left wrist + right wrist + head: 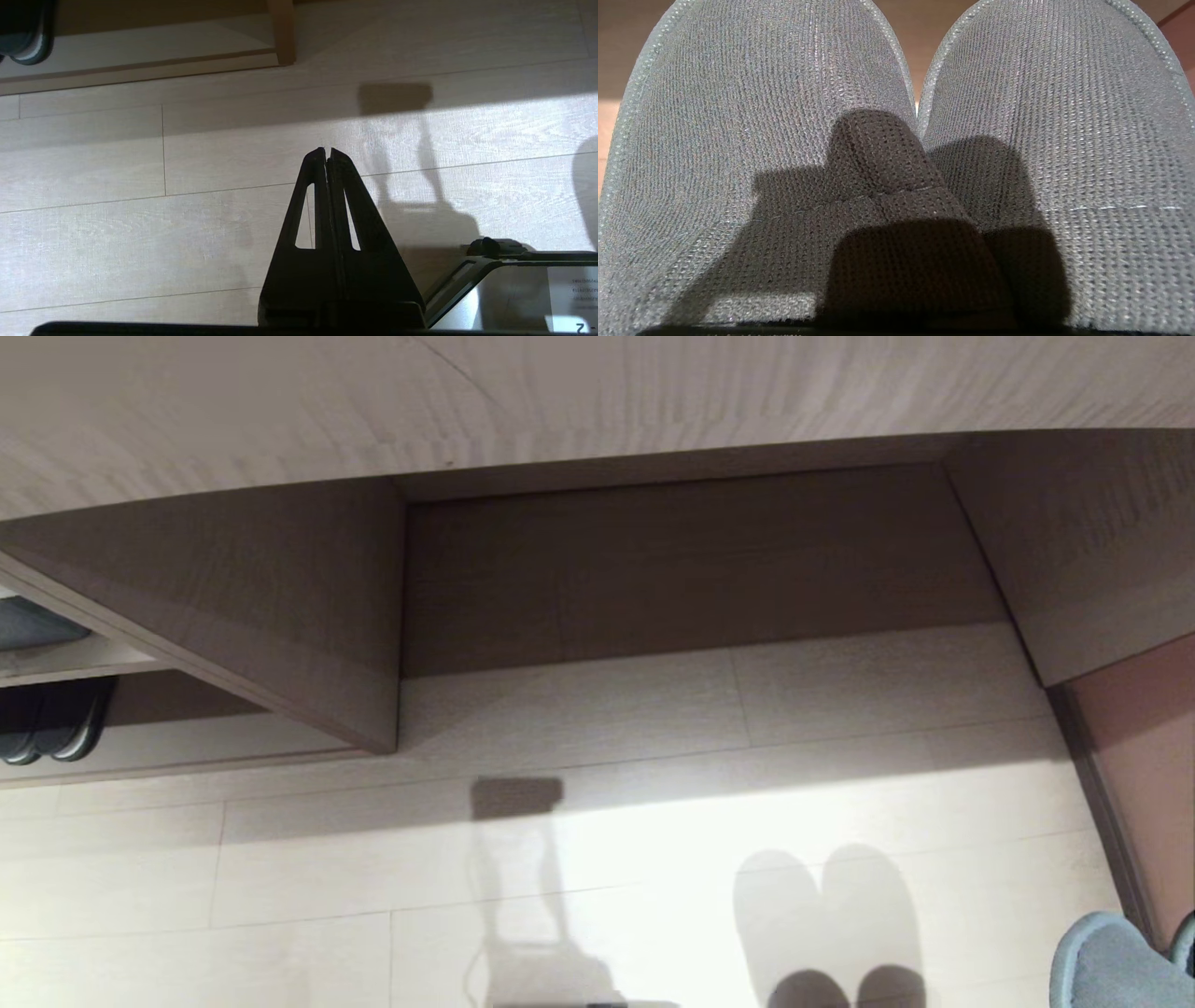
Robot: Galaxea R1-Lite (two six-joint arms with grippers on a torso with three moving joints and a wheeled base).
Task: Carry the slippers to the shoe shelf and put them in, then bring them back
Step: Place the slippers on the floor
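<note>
Filling the right wrist view: slippers (784, 116)

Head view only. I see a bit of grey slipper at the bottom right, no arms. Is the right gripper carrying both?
Observer: Yes. Both slippers fill the right wrist view, side by side, and the right gripper is shut on them.
Operator: Left gripper?
Observer: The left gripper is shut and empty, above bare floor.
Operator: Anything beside it?
Observer: A black frame with a shiny panel, probably part of the robot's base.
</note>
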